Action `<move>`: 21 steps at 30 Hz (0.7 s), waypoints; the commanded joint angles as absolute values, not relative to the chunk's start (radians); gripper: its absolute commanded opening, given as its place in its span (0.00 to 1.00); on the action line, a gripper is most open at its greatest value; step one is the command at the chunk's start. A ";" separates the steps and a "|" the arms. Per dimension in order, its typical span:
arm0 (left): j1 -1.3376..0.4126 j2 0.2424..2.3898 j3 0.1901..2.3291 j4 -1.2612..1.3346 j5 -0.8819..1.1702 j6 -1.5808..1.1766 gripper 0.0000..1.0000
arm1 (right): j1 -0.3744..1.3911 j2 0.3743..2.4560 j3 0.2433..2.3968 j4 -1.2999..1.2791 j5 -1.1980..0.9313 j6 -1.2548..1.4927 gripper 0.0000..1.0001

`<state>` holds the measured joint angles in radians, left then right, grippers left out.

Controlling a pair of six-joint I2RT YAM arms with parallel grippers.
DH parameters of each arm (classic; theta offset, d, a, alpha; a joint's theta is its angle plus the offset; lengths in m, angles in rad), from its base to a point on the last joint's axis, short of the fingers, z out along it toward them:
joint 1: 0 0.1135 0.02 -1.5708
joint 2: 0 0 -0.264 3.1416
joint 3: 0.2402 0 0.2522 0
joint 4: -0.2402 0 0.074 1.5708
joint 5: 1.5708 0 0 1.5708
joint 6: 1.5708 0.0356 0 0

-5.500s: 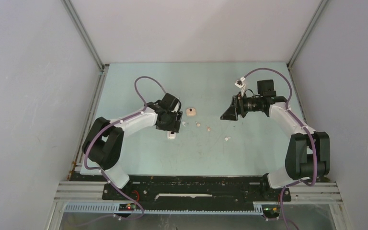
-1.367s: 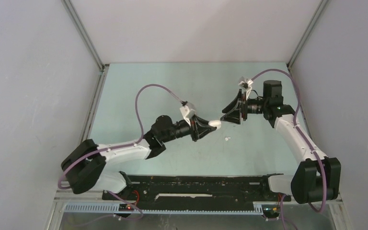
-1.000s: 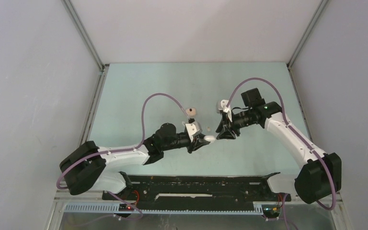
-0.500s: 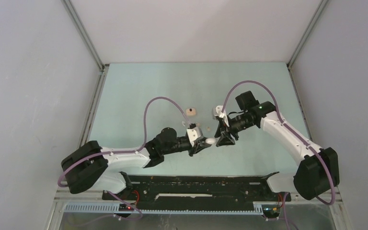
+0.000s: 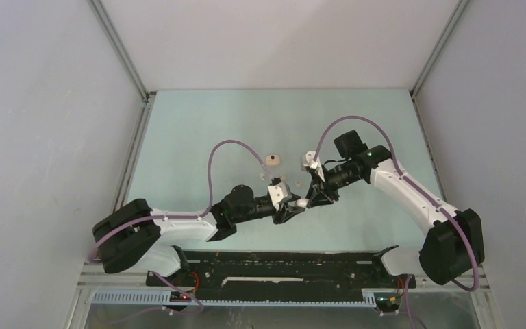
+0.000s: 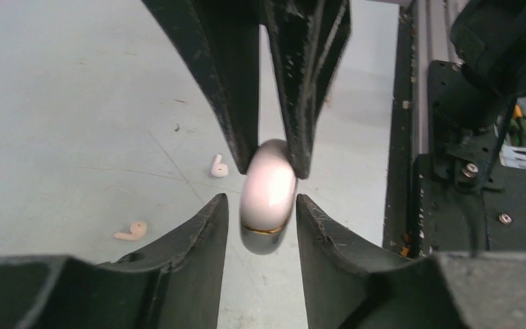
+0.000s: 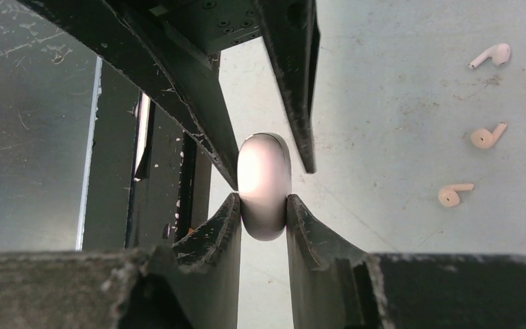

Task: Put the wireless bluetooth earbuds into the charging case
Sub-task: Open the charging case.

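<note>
handover in the air over the near middle of the table (image 5: 205, 130): a closed white case (image 6: 268, 195) sits between the two grippers. its long axis runs from one gripper to the other, so each has an end.

the right gripper (image 7: 261, 205) is clamped on it, both fingers pressed flat to its sides. the left gripper (image 6: 260, 209) looks slack: its jaws stand a little wider than the case, with a sliver of daylight on one side. it seems to be loosely around the case rather than gripping it.

the earbuds (image 7: 486, 136) are not in any case yet. three show on the table, one white and two tan, just beyond the grippers toward the far edge. a tan case (image 5: 272, 160) sits a bit further back.

my read is that the right arm carries the weight, which leaves the left free to fetch a bud. the buds lie nearer to the left gripper than the right. the lid is shut, so it has to be opened first.
</note>
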<state>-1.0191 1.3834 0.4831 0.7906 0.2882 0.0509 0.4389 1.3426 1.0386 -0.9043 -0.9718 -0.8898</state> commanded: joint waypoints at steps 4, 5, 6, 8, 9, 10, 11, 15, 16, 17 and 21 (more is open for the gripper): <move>-1.022 1.438 0.429 1.060 0.207 -0.033 0.55 | 0.430 1.305 1.061 -0.867 -0.956 -0.844 0.11; -1.022 1.449 0.422 1.084 0.213 -0.047 0.56 | 0.426 1.299 1.060 -0.863 -0.956 -0.841 0.11; -1.022 1.461 0.420 1.098 0.220 -0.056 0.57 | 0.423 1.298 1.060 -0.862 -0.956 -0.839 0.11; -1.022 1.473 0.420 1.111 0.236 -0.065 0.57 | 0.414 1.299 1.060 -0.863 -0.956 -0.839 0.11; -1.022 1.480 0.421 1.115 0.242 -0.065 0.57 | 0.409 1.301 1.060 -0.865 -0.959 -0.839 0.11; -1.022 1.483 0.420 1.123 0.248 -0.064 0.57 | 0.403 1.302 1.061 -0.866 -0.962 -0.839 0.11; -1.022 1.486 0.420 1.129 0.253 -0.061 0.56 | 0.399 1.302 1.061 -0.869 -0.965 -0.840 0.11; -1.022 1.491 0.429 1.131 0.259 -0.057 0.53 | 0.395 1.307 1.060 -0.878 -0.964 -0.844 0.11; -1.022 1.493 0.431 1.130 0.263 -0.058 0.52 | 0.396 1.308 1.061 -0.880 -0.965 -0.844 0.11; -1.022 1.496 0.438 1.126 0.270 -0.059 0.51 | 0.395 1.310 1.059 -0.881 -0.966 -0.844 0.11; -1.022 1.510 0.448 1.130 0.283 -0.065 0.45 | 0.395 1.313 1.060 -0.885 -0.973 -0.844 0.11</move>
<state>-1.0187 1.4952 0.4194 1.0763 0.2546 -0.0551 0.3965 1.3243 1.0386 -0.8886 -0.9527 -0.8455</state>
